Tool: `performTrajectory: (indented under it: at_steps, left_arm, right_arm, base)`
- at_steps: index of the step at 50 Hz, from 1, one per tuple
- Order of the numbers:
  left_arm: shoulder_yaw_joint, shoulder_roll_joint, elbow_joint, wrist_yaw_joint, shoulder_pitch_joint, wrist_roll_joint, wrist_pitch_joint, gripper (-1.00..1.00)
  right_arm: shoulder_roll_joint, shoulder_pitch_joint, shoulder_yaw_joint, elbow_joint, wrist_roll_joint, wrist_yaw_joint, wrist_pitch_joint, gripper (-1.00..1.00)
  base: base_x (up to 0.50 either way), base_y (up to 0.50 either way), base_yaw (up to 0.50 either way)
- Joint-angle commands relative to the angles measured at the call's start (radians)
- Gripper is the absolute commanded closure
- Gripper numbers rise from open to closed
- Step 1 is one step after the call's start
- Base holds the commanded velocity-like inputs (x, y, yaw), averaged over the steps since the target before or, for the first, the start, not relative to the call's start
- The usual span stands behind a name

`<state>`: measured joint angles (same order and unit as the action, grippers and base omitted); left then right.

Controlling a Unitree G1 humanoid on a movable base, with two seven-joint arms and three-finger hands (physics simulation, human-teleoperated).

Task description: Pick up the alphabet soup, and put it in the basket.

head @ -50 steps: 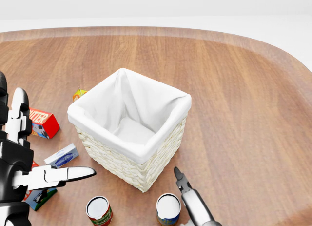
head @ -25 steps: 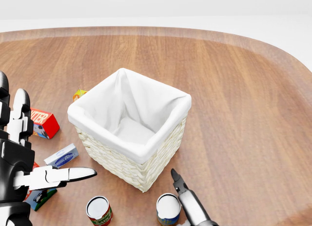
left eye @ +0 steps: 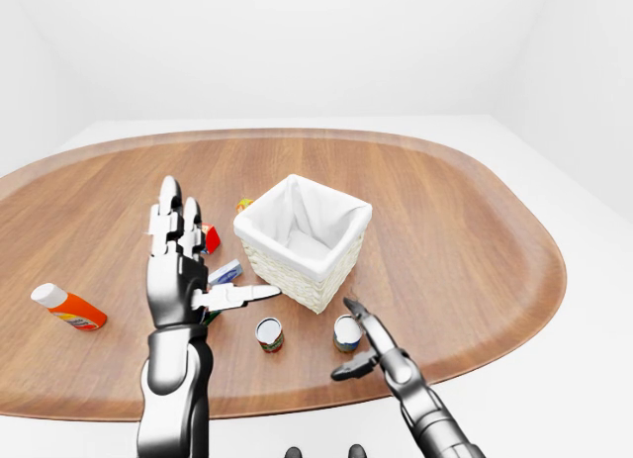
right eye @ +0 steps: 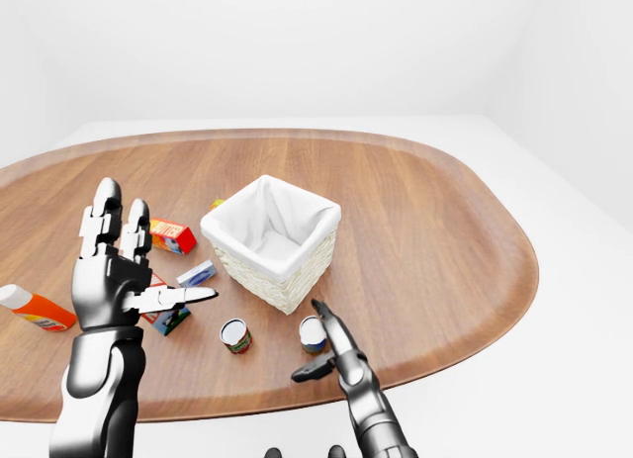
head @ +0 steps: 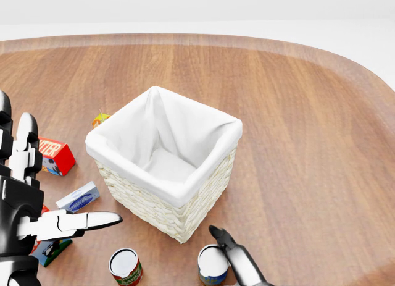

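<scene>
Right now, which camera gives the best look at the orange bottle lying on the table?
The left-eye view: the orange bottle lies whole at the table's left edge, white cap included. The right-eye view cuts its cap end at the frame's left edge. The head view misses it entirely.

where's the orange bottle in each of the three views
Left-eye view: the orange bottle lies on its side near the left edge of the table, left of the left hand.
Right-eye view: at the far left edge, partly cut off.
Head view: not in the picture.
Shared landmark: the white-lined basket, which stands right of the left hand in every view.
</scene>
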<state>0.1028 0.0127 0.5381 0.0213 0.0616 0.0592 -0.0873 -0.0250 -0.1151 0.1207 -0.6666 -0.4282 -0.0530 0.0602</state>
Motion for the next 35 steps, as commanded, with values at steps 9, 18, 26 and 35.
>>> performTrajectory:
  at_steps: [9, 18, 26, 35]
  left_arm:
    - [0.002, 0.0, -0.001, 0.001, -0.002, 0.0, 0.0, -1.0]
    - [0.001, 0.0, 0.009, 0.003, -0.002, 0.002, 0.0, -1.0]
    - [-0.001, -0.001, -0.002, 0.002, -0.001, 0.0, 0.0, -1.0]
    - [0.002, 0.0, 0.004, 0.004, -0.003, 0.003, 0.0, -1.0]
  right_arm:
    - [0.0, 0.005, -0.001, -0.001, 0.001, -0.014, -0.002, 1.0]
    - [0.001, 0.009, -0.001, 0.012, 0.004, -0.017, -0.01, 1.0]
    - [0.001, 0.013, 0.0, 0.024, 0.007, -0.019, -0.015, 1.0]
    - [0.01, 0.086, 0.004, 0.296, 0.025, -0.075, -0.144, 1.0]
  base:
    - [0.0, 0.0, 0.0]
    - [0.0, 0.0, 0.0]
    - [0.0, 0.0, 0.0]
    - [0.0, 0.0, 0.0]
